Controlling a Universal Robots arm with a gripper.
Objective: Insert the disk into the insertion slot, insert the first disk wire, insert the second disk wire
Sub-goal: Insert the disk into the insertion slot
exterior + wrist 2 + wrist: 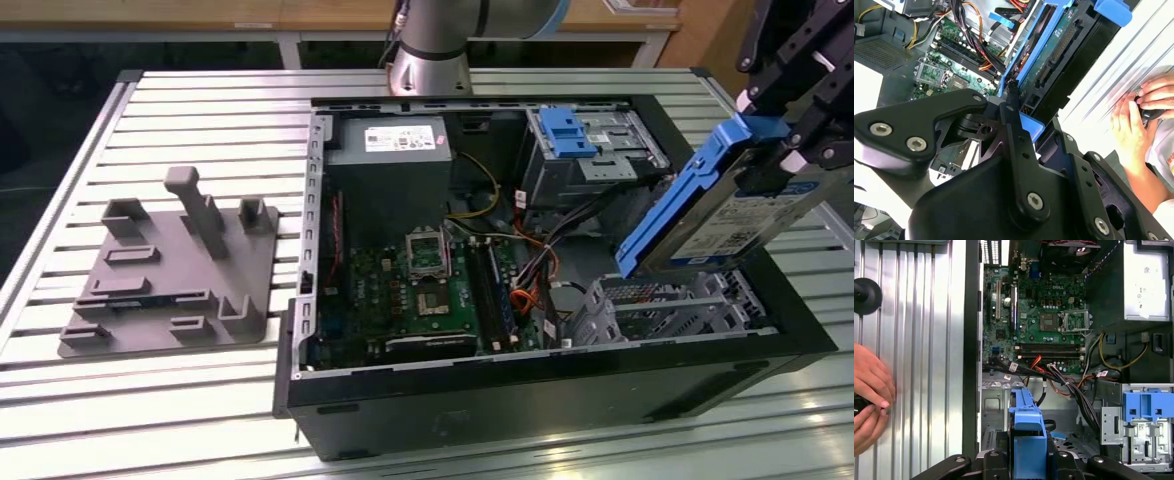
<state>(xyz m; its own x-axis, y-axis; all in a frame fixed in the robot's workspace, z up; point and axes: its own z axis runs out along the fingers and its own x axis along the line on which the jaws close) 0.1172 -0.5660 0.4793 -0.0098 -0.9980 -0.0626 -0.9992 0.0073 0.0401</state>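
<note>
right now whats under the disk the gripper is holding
The disk, tilted in the gripper, hangs above the insertion slot, a perforated silver cage, and is not yet inside it. Cables lie beside the cage. The disk covers part of the cage's interior.

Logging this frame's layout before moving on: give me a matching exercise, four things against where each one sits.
1 disk
2 insertion slot
3 power supply
4 grey fixture plate

A on the table, exterior view's left of the case
B tilted in the air
C in the case, white sticker on it
D in the case, beneath the disk

Pairs: 1-B, 2-D, 3-C, 4-A
</note>
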